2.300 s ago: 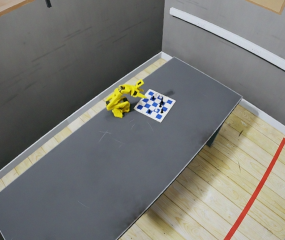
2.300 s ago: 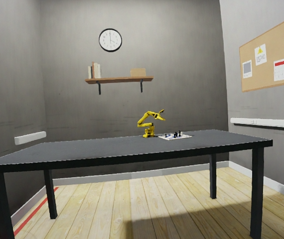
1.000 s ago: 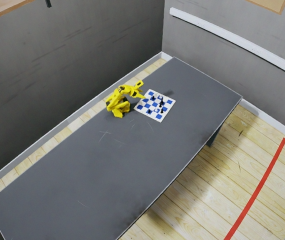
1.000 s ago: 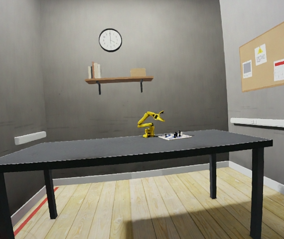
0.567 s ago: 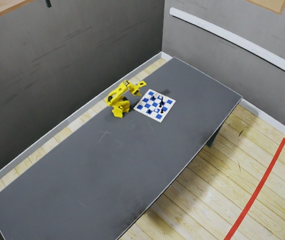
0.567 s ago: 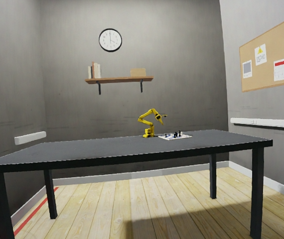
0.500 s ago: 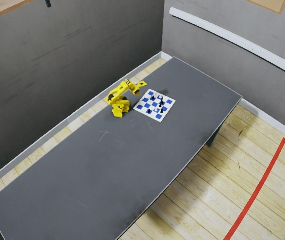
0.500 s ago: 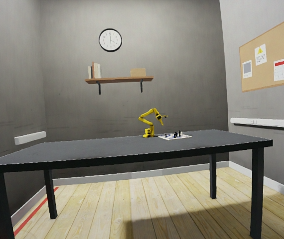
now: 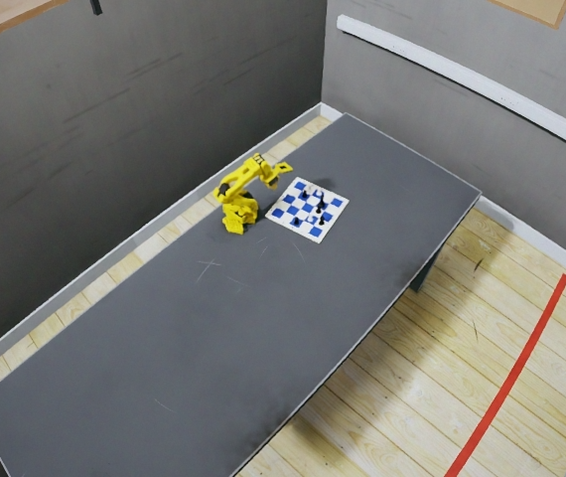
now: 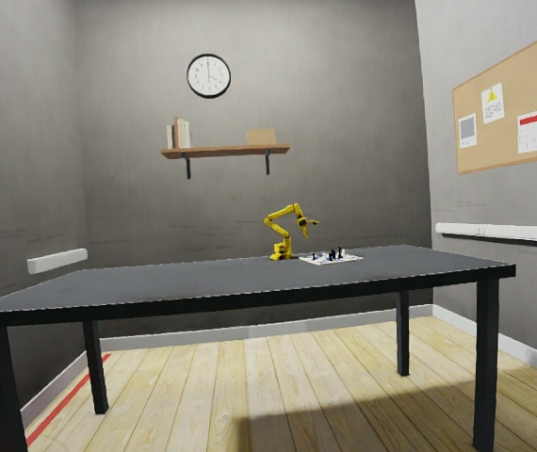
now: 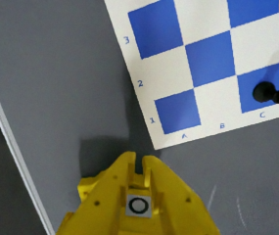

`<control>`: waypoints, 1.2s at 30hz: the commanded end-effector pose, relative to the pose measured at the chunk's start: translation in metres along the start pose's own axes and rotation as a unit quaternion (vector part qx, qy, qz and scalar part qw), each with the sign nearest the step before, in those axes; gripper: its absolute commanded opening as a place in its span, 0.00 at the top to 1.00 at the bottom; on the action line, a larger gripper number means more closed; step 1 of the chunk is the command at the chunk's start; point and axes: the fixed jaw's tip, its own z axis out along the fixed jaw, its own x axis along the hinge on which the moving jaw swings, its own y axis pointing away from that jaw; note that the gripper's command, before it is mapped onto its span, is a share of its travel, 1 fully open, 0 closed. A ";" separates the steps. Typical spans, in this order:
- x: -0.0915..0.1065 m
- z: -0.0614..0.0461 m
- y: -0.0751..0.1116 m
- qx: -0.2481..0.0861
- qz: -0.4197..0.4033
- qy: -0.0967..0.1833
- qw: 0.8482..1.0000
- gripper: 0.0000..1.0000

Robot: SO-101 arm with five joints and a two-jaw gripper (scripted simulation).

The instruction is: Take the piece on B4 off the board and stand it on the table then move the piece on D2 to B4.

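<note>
The blue and white chessboard [image 9: 307, 209] lies on the dark table beside my yellow arm [image 9: 236, 203]. A small black piece [image 9: 304, 195] stands on B4. A white piece stands on what seems to be D2. My gripper [image 9: 274, 185] hangs above the table just off the board's A-column edge, shut and empty. In the wrist view its closed fingers point down at bare table below the A1 corner [image 11: 177, 114]. A black piece [image 11: 266, 92] stands on C1. B4 lies outside the wrist view, and D2 is only partly in it.
Several other black and white pieces stand on the board's far squares [image 9: 320, 204]. The table's back edge [image 11: 12, 147] runs close to the left of the gripper. The arm's base [image 10: 278, 252] stands left of the board [image 10: 327, 257].
</note>
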 end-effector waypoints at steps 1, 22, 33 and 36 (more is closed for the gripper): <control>0.000 -0.002 0.002 -0.003 -0.008 -0.001 1.000 1.00; 0.004 0.009 0.003 -0.003 -0.010 -0.001 1.000 1.00; 0.012 0.042 0.003 -0.003 -0.010 -0.001 1.000 1.00; 0.015 0.051 0.003 -0.003 -0.010 -0.001 1.000 1.00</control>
